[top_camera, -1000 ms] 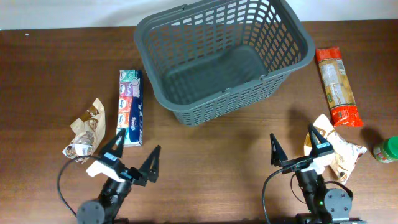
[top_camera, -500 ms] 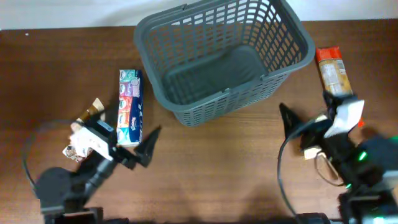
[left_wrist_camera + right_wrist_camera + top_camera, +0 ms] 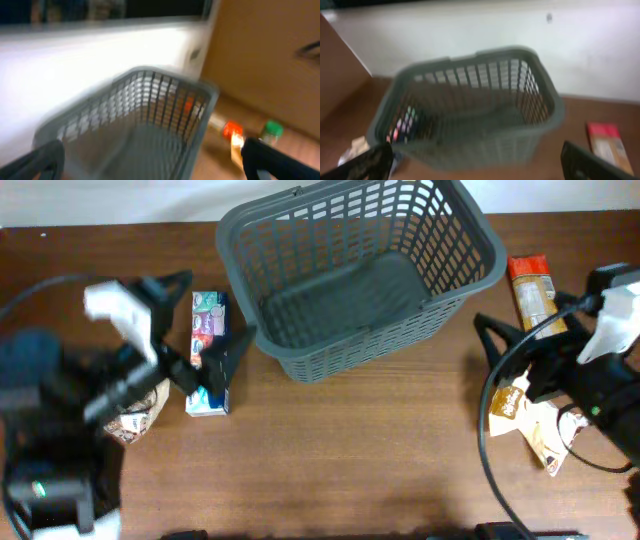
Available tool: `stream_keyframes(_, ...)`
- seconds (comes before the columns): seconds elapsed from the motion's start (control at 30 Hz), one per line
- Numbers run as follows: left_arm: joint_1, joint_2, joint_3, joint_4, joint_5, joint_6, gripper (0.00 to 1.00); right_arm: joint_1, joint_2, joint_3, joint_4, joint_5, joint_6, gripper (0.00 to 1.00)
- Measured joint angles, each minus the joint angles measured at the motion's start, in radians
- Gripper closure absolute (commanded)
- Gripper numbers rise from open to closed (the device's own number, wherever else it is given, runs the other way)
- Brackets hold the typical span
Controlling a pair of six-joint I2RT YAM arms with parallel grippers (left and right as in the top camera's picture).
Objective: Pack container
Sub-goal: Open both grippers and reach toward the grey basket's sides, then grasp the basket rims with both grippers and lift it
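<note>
Your left gripper (image 3: 212, 312) hangs over the colourful tissue pack (image 3: 208, 375) with its fingers spread wide, gripping nothing. Your right gripper (image 3: 538, 300) is spread just as wide and bare beside the orange packet (image 3: 530, 280). The container (image 3: 340, 350) stands upright between them, towards the far side of the table (image 3: 360, 450).

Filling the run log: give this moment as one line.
left hand: open, empty | right hand: open, empty | dark grey slotted plastic basket: empty
</note>
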Motion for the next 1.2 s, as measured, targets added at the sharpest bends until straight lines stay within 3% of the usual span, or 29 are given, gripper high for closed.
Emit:
stream_keyframes(0.07,0.000,0.077,0.100,-0.132,-0.045,0.037,0.01,0.000,0.031,0.071,-0.071,0.015,0.001,0.01)
stream_keyframes(0.2,0.000,0.145,0.187,-0.210,-0.074,0.068,0.01,0.000,0.054,0.116,-0.165,0.033,0.000,0.01)
stream_keyframes(0.4,-0.023,0.174,0.198,-0.299,-0.101,0.082,0.01,0.000,0.075,0.117,-0.133,0.050,0.001,0.01)
stream_keyframes(0.57,-0.211,0.181,0.204,-0.435,-0.222,0.112,0.01,0.000,0.136,0.159,-0.072,0.053,0.001,0.01)
stream_keyframes(0.7,-0.480,0.182,0.214,-0.513,-0.430,0.122,0.01,0.000,0.241,0.268,-0.081,0.055,0.000,0.01)
stream_keyframes(0.8,-0.602,0.182,0.216,-0.569,-0.583,0.110,0.01,0.000,0.320,0.340,-0.084,0.048,-0.005,0.01)
stream_keyframes(1.0,-0.626,0.182,0.217,-0.681,-0.755,0.088,0.01,0.000,0.425,0.388,-0.084,0.048,-0.053,0.01)
stream_keyframes(1.2,-0.626,0.182,0.217,-0.703,-0.752,0.085,0.01,0.000,0.489,0.389,-0.073,0.048,-0.078,0.01)
